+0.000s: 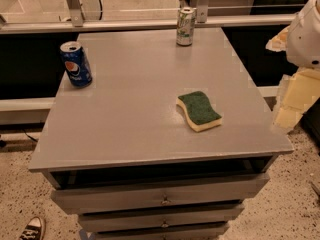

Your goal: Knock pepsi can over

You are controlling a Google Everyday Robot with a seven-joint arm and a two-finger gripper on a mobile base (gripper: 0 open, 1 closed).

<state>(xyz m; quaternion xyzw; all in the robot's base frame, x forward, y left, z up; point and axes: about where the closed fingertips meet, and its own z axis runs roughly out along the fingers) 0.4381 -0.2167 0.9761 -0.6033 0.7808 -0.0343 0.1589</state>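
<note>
The pepsi can (76,64) stands upright, long axis vertical, silver top up, close to the left edge of the table (135,84), near its far corner. Bare tabletop spreads to its right, and a sponge (199,110) lies well apart. The gripper (295,96) hangs beyond the right edge; it is open.

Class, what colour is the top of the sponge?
Dark green on the sponge, over a pale yellow base; seen in the camera view. The gripper is at the right edge of the view.
</note>
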